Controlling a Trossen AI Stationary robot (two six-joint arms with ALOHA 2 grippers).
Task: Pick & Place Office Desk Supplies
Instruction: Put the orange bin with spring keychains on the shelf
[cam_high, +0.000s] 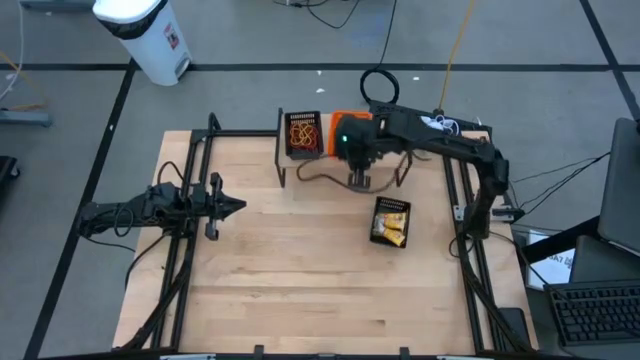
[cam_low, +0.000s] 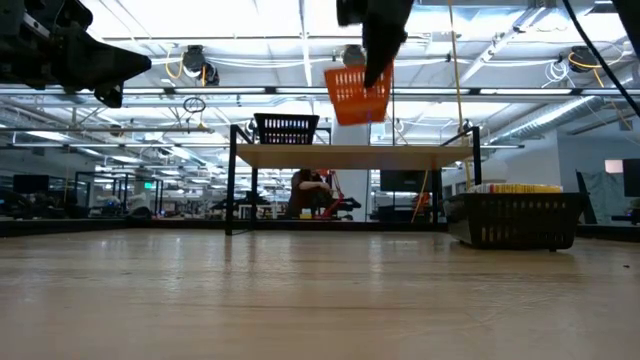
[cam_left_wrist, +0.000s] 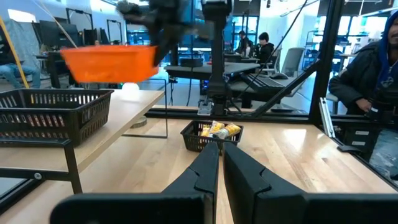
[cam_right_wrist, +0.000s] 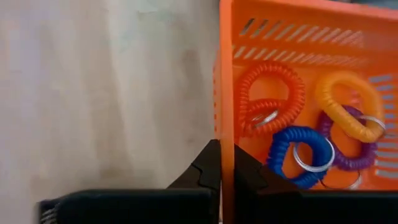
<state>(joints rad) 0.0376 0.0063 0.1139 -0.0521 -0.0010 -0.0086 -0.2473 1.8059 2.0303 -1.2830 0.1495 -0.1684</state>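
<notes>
Inside, 4 bright coiled rings (cam_right_wrist: 298, 130)

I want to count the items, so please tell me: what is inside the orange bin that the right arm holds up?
Inside the orange bin lie coiled rings: one red, one yellow-orange, one blue, one purple. The right claw, shut on the bin's wall, hides the nearest corner.

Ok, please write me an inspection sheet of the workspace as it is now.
Surface: wooden table, mostly bare.
Job's things: coiled rings inside orange bin; yellow packets in a black mesh bin; rubber bands in second mesh bin.
Clutter: nothing seen.
Grippers: right gripper shut on the orange bin's wall, bin lifted; left gripper shut, empty, at left side.
Cables: loose cords behind table.
Surroundings: white waste bin; seated people.
</notes>
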